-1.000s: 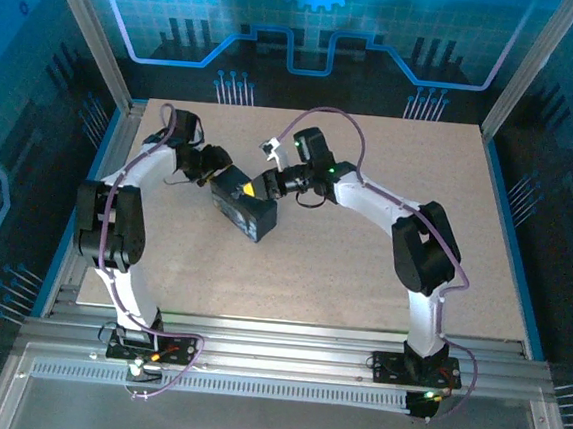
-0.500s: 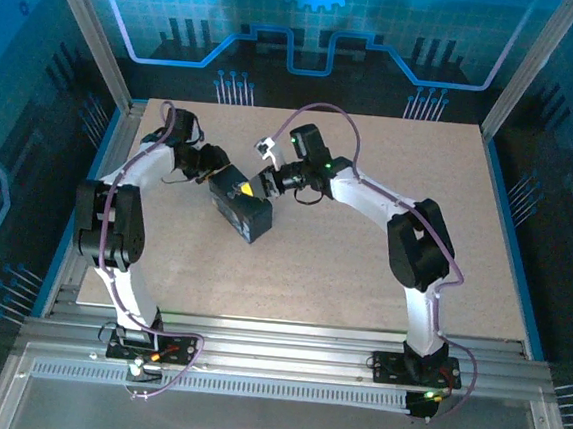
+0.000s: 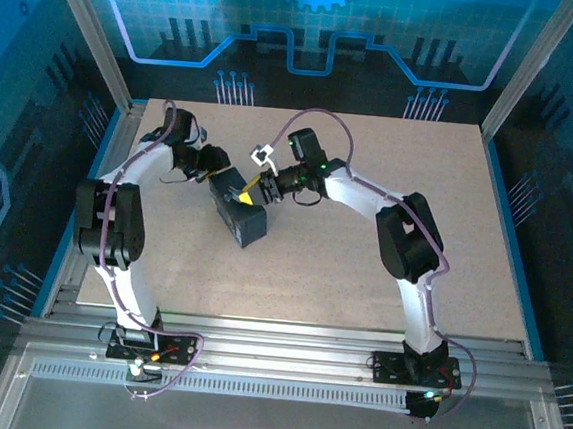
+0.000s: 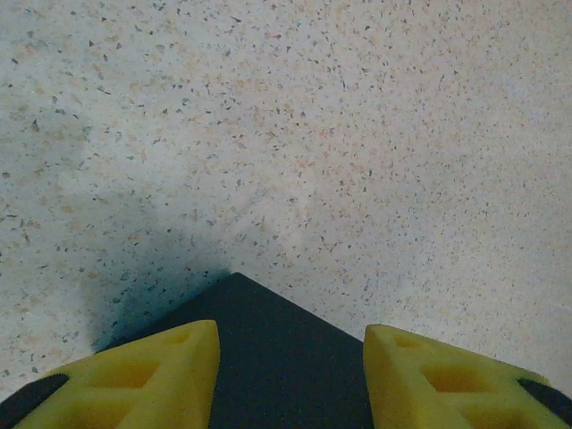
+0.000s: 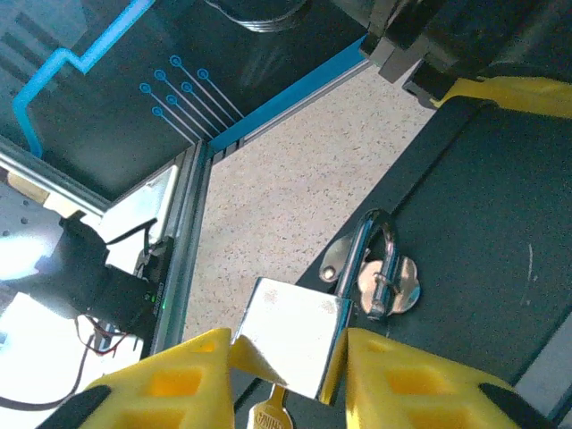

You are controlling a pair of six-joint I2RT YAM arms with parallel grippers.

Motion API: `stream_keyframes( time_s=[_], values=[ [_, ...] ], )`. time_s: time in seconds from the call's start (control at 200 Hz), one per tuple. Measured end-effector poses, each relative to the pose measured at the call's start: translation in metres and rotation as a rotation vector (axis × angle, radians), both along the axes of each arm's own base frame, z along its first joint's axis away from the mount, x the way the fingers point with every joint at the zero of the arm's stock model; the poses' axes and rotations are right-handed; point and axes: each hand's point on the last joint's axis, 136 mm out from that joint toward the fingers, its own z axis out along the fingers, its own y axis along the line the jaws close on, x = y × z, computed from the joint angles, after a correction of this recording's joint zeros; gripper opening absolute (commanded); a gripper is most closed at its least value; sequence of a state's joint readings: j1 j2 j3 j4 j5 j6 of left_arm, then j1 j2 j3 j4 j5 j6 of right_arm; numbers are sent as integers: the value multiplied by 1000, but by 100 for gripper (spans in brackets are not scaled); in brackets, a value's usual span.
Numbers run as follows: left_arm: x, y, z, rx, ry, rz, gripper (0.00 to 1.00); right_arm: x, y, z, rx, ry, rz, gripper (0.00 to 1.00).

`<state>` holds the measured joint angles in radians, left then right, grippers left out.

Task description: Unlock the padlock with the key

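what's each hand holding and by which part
The right hand flanks the padlock at its square body, the key below; whether it grips cannot be told. The left hand straddles the dark box at a corner; grip unclear.

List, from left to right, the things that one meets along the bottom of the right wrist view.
one yellow finger → padlock → other yellow finger

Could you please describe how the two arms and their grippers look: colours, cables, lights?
Both the left arm and the right arm have white rounded links with bulky black joints. A thin purple cable runs along each. A small green light glows near the right wrist. The left gripper and right gripper have yellow wedge-shaped fingers with triangular hollows.
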<state>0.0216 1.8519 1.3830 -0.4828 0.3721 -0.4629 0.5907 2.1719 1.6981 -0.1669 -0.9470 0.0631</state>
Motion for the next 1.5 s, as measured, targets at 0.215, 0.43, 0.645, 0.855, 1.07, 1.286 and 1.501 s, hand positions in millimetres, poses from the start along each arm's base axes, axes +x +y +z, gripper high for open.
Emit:
stream_keyframes(
  time_s=[0.215, 0.43, 0.645, 0.855, 1.07, 1.286, 1.501],
  values=[
    [-6, -10, 1, -34, 21, -30, 47, 17, -16, -11, -65, -26, -67, 40],
    [-12, -22, 4, -62, 39, -62, 47, 23, -27, -4, -143, -155, -112, 43],
    [-12, -24, 7, -72, 40, -68, 47, 15, -30, 21, -167, -327, -83, 45],
    [-13, -25, 7, -74, 39, -76, 47, 1, -29, 20, -168, -515, 25, 51],
    [-13, -25, 7, -71, 34, -83, 47, 1, -34, 5, -192, -692, 112, 54],
    [-13, -25, 7, -73, 34, -85, 47, 5, -30, 7, -180, -797, 176, 53],
    [-13, -25, 7, -73, 33, -86, 47, 7, -24, 7, -162, -799, 228, 53]
  ],
)
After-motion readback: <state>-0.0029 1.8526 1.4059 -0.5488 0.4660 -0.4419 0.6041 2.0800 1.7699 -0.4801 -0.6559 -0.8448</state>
